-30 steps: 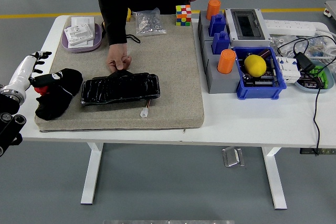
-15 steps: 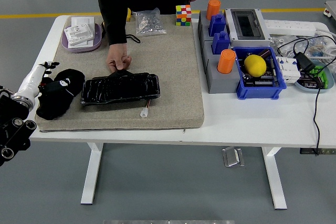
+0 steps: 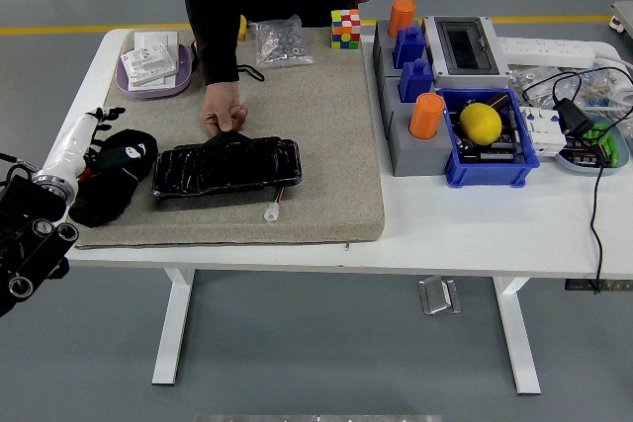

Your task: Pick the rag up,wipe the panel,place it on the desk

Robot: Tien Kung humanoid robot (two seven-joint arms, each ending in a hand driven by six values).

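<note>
The black rag (image 3: 117,175) lies bunched at the left end of the tan mat (image 3: 326,135), near the table's (image 3: 475,234) left edge. The robot's left hand (image 3: 87,141) sits at the rag's left side, its white back up and its dark fingers (image 3: 107,114) spread; they lie against or just over the cloth, and I cannot tell whether they have closed on it. The left arm comes in low from the picture's left edge. The right arm is out of view.

Just right of the rag, touching or nearly touching it, the black panel (image 3: 226,166) lies flat on the mat, long side running left to right. A person's hand (image 3: 224,114) presses on the panel's far edge, the dark sleeve (image 3: 213,27) reaching in from the table's far side. A small white connector (image 3: 272,211) lies on the mat just in front of the panel.

At the far left corner a purple tray (image 3: 124,84) holds white plastic parts (image 3: 153,58). A clear bag of small metal parts (image 3: 279,41) and a colour cube (image 3: 345,29) sit at the mat's far edge. Right of the mat stands a grey block (image 3: 401,140) carrying two orange cylinders (image 3: 427,116) and blue pieces. Beside it, a blue bin (image 3: 490,173) holds a yellow ball (image 3: 481,123) on dark parts. A grey box with a dark window (image 3: 465,46) stands behind the bin, and cables (image 3: 593,145) trail at the right end.
</note>
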